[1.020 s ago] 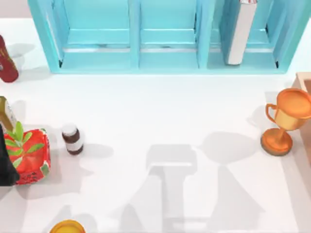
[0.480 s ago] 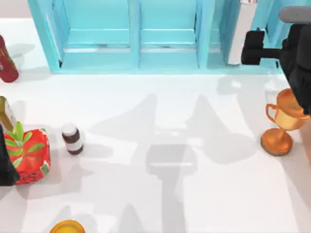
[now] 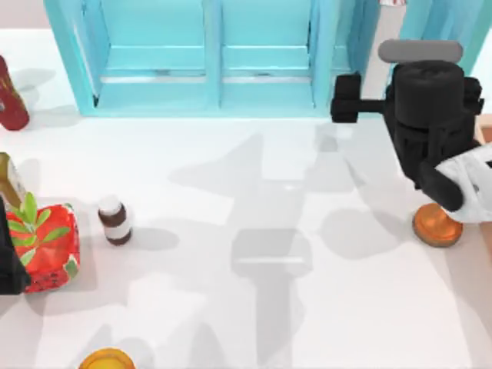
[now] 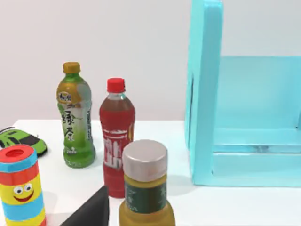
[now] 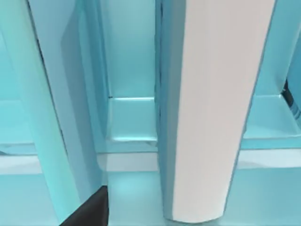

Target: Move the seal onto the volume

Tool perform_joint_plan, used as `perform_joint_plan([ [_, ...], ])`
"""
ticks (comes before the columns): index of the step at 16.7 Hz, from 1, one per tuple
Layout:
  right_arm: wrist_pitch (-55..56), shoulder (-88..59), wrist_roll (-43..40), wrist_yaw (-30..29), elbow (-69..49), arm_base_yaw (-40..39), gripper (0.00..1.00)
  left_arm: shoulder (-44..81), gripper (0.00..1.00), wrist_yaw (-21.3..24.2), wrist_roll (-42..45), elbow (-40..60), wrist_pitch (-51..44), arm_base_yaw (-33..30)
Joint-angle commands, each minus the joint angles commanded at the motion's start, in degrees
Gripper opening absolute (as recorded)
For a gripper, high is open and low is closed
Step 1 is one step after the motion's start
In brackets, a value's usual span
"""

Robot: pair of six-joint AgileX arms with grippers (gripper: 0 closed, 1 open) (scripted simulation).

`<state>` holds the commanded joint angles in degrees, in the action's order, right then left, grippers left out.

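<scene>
1. The right gripper (image 3: 347, 108) hovers at the far right, just before the light-blue shelf unit (image 3: 261, 100); whether clenched or released, I cannot tell.
2. The volume (image 5: 221, 108) stands upright in the shelf's rightmost compartment.
3. Open white table (image 3: 254, 200) spreads left toward the brown bottle (image 3: 115, 220).

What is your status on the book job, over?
Right claw at shelf's right bay, facing upright book. Left claw parked, table's left edge. Trophy under right arm.

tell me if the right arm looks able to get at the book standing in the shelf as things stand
Probably yes. The right gripper hangs just in front of the shelf unit, facing the upright book in its rightmost compartment, with nothing between them. The compartment walls sit close beside the book, so room is tight.
</scene>
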<state>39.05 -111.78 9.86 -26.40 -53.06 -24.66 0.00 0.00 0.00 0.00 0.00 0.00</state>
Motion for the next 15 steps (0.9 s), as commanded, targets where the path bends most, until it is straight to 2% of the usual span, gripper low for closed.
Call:
perform_joint_plan([
  [7, -0.7, -0.8, -0.4, 0.9, -1.8, 0.9, 1.0, 0.0, 1.0, 0.0, 0.0, 0.0, 0.0, 0.0],
  [15, -3.2, -14.9, -2.1, 5.1, -19.0, 5.7, 1.0, 0.0, 1.0, 0.0, 0.0, 0.0, 0.0, 0.0],
])
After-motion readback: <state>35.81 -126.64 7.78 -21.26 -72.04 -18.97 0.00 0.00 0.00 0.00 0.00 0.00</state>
